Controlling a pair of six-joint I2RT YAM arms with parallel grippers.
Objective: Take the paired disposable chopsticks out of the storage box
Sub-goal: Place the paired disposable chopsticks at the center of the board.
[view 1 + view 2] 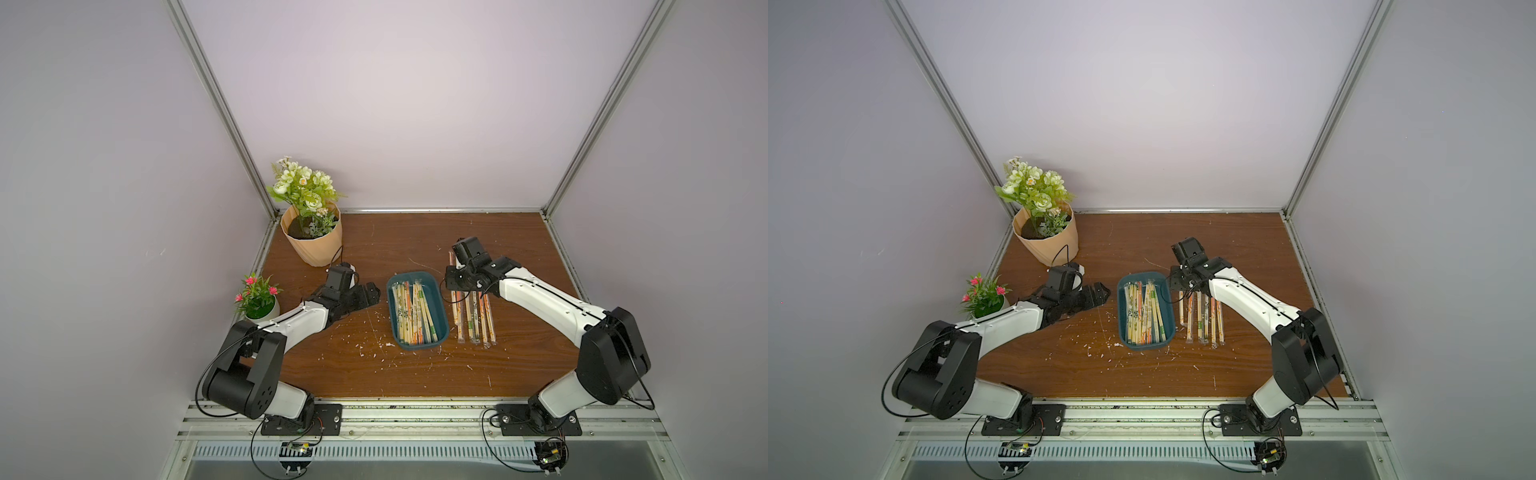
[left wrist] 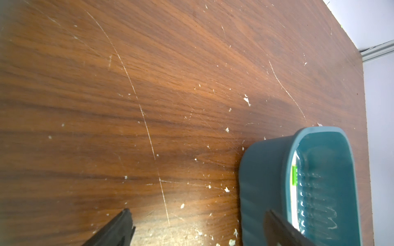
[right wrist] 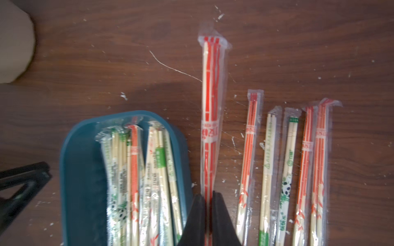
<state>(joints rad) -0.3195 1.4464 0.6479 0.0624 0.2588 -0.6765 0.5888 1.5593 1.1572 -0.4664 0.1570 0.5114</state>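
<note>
The dark teal storage box sits mid-table, and several sleeved chopsticks lie lengthwise in it. My right gripper hangs just right of the box's far end. It is shut on one orange-printed chopstick pair, which points away along the table between the box and a row of several sleeved pairs. My left gripper is open and empty, low over the wood just left of the box wall.
A ribbed peach pot with white flowers stands at the back left. A small white pot with pink flowers is beside my left arm. White flecks litter the wood, and walls close the table on three sides.
</note>
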